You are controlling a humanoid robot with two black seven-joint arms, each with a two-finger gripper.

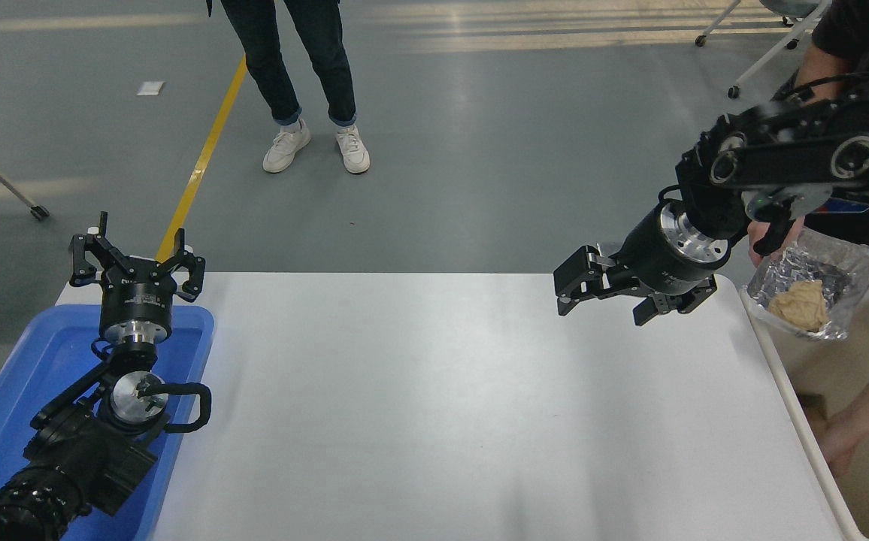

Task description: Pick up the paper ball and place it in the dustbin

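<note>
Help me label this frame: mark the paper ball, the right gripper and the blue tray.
paper ball [800, 305], head view, middle of the tan wad
right gripper [568, 288], head view, midway between its fingertips
blue tray [43, 353], head view, bare floor of the tray

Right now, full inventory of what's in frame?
paper ball: 1, tan, inside a clear plastic bag a person holds at the right, above the dustbin
dustbin: 1, cream-white, off the table's right edge, mostly cut off
table: 1, white, centre
tray: 1, blue, table's left end
person: 1, dark jeans, white shoes, standing beyond the table
person: 1, dark clothes, far right
left gripper: black, open, parked over the tray
right gripper: black, open, empty, above the table's far right
</note>
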